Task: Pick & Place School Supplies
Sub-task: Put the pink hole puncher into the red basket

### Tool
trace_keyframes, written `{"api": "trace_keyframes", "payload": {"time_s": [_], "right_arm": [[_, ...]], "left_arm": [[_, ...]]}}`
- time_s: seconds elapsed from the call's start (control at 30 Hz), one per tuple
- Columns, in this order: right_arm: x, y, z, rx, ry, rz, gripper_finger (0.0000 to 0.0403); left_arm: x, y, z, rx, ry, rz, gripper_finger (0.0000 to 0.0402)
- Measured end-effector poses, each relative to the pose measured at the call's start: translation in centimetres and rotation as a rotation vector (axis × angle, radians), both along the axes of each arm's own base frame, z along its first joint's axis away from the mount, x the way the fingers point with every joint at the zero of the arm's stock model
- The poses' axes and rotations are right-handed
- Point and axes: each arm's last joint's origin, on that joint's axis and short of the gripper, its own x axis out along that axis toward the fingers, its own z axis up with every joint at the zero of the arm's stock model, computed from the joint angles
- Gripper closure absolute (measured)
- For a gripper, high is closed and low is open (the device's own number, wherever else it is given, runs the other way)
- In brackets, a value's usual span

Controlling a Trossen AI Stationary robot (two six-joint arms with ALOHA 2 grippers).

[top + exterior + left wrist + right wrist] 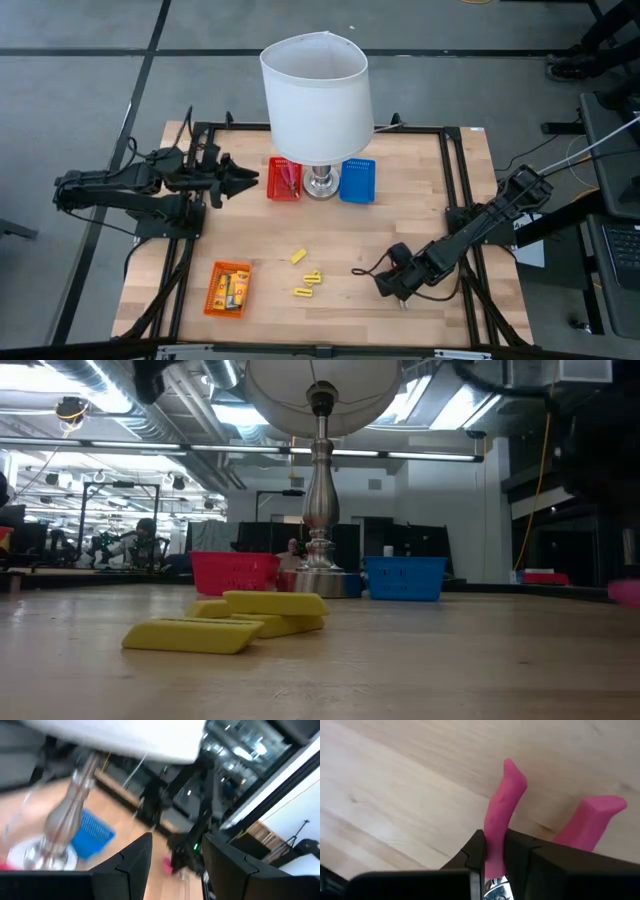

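Four slotted yellow pieces (305, 275) lie near the table's near edge, one on top of another, and the low view shows them close up (225, 622). Yellow packets (233, 290) lie in the orange basket (214, 300). A plier-like tool with two pink handles (590, 820) shows in the right wrist view. My right gripper (387, 284), low over the near right part of the table, is shut on it. My left gripper (246, 182) hovers open beside the red basket (284, 180), touching nothing, its fingers (142, 855) apart in its wrist view. My right gripper pinches one pink handle (501, 820) of the plier-like tool between its two fingers (475, 855). The handle runs along the fingers and sticks out past their tips; the second handle stands free beside it. Whether the tool rests on the wood, I cannot tell.
A white-shaded lamp (315, 95) stands at the far middle, its metal base (320, 183) between the red basket and the blue basket (357, 180). A black frame (455, 160) runs round the table. Bare wood lies between the baskets and the yellow pieces.
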Motion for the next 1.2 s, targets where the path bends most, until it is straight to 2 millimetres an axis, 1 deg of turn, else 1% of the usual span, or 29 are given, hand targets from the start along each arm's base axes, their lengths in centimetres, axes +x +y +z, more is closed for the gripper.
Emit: {"api": "trace_keyframes", "payload": {"time_s": [0.07, 0.1, 0.23, 0.33, 0.4, 0.47, 0.53, 0.7, 0.83, 0.93, 1.0, 1.07, 1.2], "right_arm": [[0.6, 0.5, 1.0, -0.014, -0.043, 0.056, 0.0363], [1.2, 1.0, 1.9, -0.015, -0.100, 0.097, 0.0363], [4.0, 2.8, 6.9, -0.035, -0.370, 0.250, 0.0363], [6.0, 3.7, 11.4, -0.052, -0.574, 0.364, 0.0363], [7.0, 3.9, 14.2, -0.067, -0.684, 0.418, 0.0363], [7.7, 3.7, 16.5, -0.083, -0.765, 0.450, 0.0363], [8.4, 3.4, 18.2, -0.095, -0.845, 0.480, 0.0363], [10.7, 1.6, 21.0, -0.046, -1.118, 0.550, 0.0363], [12.2, -0.6, 23.4, -0.035, -1.379, 0.574, 0.0363], [12.8, -2.0, 24.6, -0.040, -1.511, 0.569, 0.0363], [13.2, -2.6, 24.9, -0.034, -1.561, 0.569, 0.0363], [13.7, -2.9, 24.8, -0.022, -1.594, 0.581, 0.0363], [15.4, -2.9, 23.7, 0.026, -1.650, 0.578, 0.0363]], "left_arm": [[-0.3, -0.2, -0.7, -0.054, 0.073, -0.018, 0.0231], [-0.4, -0.3, -1.1, -0.083, 0.110, -0.040, 0.0231], [-0.3, -1.3, -1.8, -0.167, 0.187, -0.182, 0.0231], [0.2, -2.1, -1.8, -0.177, 0.192, -0.237, 0.0231], [0.8, -2.5, -1.8, -0.197, 0.185, -0.245, 0.0229], [1.7, -2.9, -1.5, -0.219, 0.150, -0.264, 0.0222], [2.8, -3.3, -1.1, -0.218, 0.089, -0.301, 0.0211], [5.7, -4.5, 0.2, -0.189, -0.132, -0.406, 0.0180], [7.8, -5.0, -0.5, -0.188, -0.141, -0.462, 0.0161], [9.0, -5.5, -0.6, -0.178, -0.211, -0.517, 0.0155], [9.5, -5.8, -0.2, -0.166, -0.287, -0.544, 0.0156], [9.8, -5.9, 0.0, -0.160, -0.355, -0.560, 0.0157], [11.0, -6.1, 0.0, -0.173, -0.363, -0.578, 0.0156]]}}
